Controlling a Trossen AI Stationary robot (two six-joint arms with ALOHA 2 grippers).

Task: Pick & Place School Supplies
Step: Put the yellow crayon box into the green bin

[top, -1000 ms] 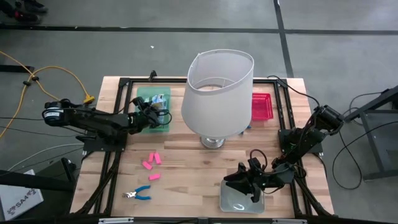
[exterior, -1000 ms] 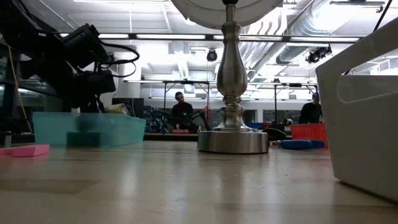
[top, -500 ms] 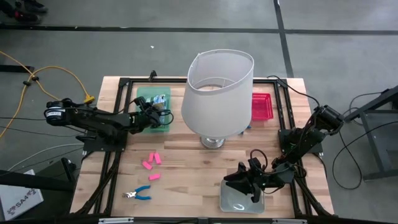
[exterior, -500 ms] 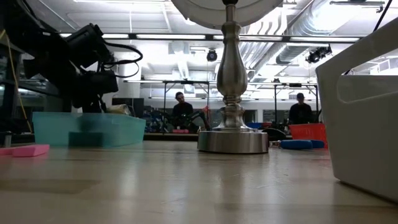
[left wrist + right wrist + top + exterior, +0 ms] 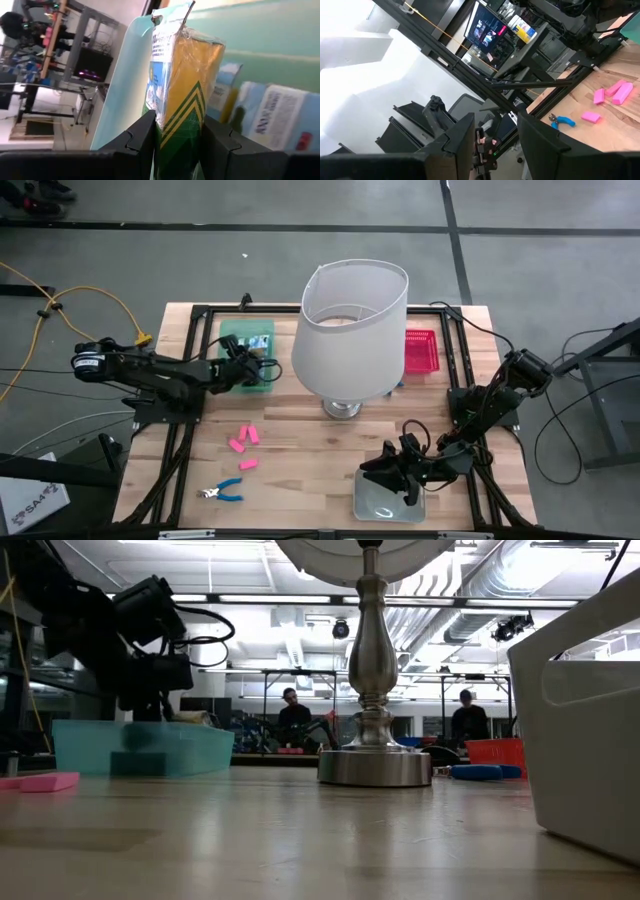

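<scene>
My left gripper (image 5: 247, 366) is shut on a green-yellow crayon box (image 5: 181, 85) over the green tray (image 5: 236, 332), which stands near the table's far left. More printed boxes (image 5: 278, 116) lie in that tray. Pink erasers (image 5: 245, 438) and blue-handled pliers (image 5: 222, 492) lie on the wood at the near left. My right gripper (image 5: 388, 477) hangs open over the clear grey tray (image 5: 388, 502) at the near right, holding nothing. My left gripper pinches the crayon box between its two fingers (image 5: 142, 137), one on each side of the box's near end (image 5: 176, 131). It comes from the table's left, slanting down over the tray. The box's far end sticks up above the tray's rim.
A tall lamp with a big white shade (image 5: 350, 330) and metal base (image 5: 375, 766) stands mid-table between the arms. A red tray (image 5: 421, 350) sits at the far right, with a blue item (image 5: 480, 772) beside it. People (image 5: 292, 718) stand in the room beyond.
My left gripper has shifted slightly toward the table's right, farther over the green tray, still shut on the box. The right arm has kept still.
</scene>
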